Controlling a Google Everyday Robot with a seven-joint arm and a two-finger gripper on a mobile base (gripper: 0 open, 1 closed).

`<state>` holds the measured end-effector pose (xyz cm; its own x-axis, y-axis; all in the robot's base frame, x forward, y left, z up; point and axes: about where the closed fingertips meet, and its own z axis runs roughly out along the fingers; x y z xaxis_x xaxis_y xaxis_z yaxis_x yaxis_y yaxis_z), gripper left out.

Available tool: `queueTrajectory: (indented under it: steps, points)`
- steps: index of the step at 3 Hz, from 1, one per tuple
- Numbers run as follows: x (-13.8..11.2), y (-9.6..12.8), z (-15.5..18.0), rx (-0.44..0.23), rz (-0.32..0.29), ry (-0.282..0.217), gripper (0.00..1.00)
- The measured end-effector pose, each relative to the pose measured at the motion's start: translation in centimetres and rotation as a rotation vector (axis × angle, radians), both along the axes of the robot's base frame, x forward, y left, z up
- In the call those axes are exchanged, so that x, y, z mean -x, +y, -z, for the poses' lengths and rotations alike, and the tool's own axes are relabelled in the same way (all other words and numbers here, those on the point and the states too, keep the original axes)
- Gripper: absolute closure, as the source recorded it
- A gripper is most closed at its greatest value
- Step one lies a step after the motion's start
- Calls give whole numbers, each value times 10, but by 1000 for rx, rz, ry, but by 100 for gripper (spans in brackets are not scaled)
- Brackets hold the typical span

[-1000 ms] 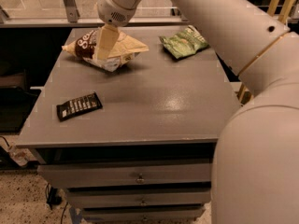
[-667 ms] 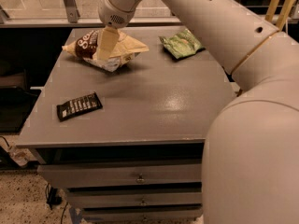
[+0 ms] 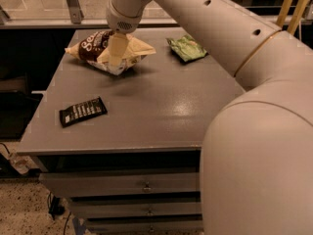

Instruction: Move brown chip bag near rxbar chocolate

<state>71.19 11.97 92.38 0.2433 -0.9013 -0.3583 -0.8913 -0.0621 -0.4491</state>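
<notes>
The brown chip bag is at the back left of the grey table, crumpled and tilted, with its pale side facing right. My gripper comes down from above onto the middle of the bag and is open. The bag's lower edge is at or just above the tabletop. The rxbar chocolate, a small flat black wrapper with white text, lies near the front left of the table, well apart from the bag.
A smaller green chip bag lies at the back right of the table. My large pale arm fills the right side of the view. Drawers sit below the table's front edge. A railing runs behind the table.
The arm has shifted slightly. The gripper and the brown chip bag stay in almost the same spot at the back left.
</notes>
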Motion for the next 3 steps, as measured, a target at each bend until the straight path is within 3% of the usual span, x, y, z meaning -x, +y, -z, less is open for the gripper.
queueTrajectory:
  steps: [1, 2, 3]
  points:
    - [-9, -7, 11, 48, 12, -11, 0]
    - [-11, -8, 21, 80, 0, -21, 15]
    - [-11, -12, 26, 99, -11, -26, 39]
